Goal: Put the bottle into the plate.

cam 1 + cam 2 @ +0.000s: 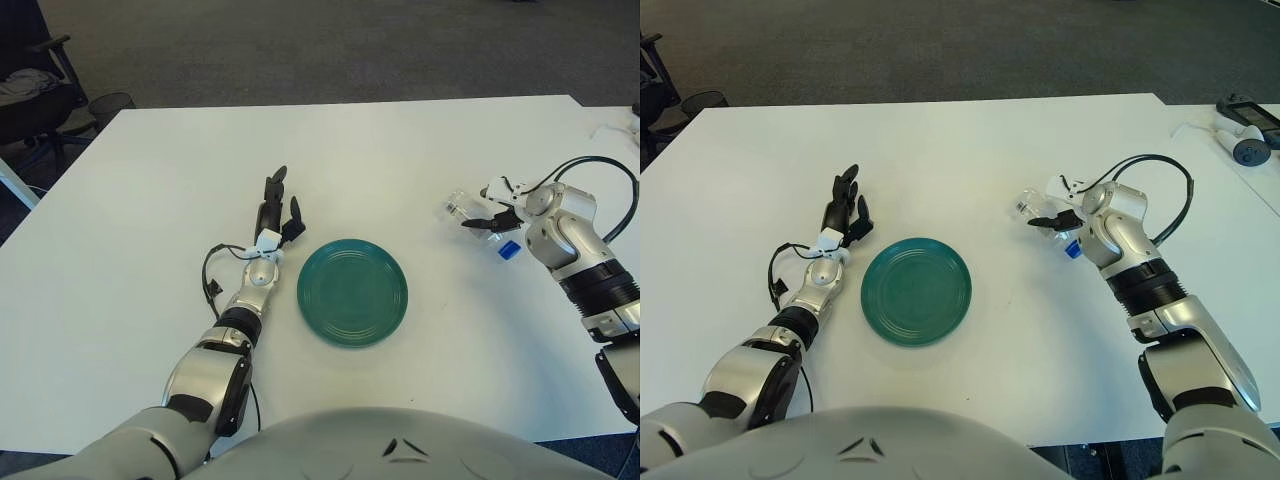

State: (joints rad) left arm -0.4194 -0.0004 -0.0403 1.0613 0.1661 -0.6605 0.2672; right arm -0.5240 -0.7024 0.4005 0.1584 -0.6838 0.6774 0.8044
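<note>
A clear plastic bottle point(470, 216) with a blue cap point(508, 250) lies on its side on the white table, right of the teal plate point(352, 292). My right hand point(492, 212) is over the bottle's far-right side, touching it. The bottle is still down on the table. The plate holds nothing. My left hand point(278, 212) shows just left of the plate's upper rim, fingers stretched out and holding nothing.
A black cable point(600, 170) loops over my right wrist. A white handheld device point(1240, 140) lies on a neighbouring table at the far right. An office chair point(35, 85) stands off the table's back-left corner.
</note>
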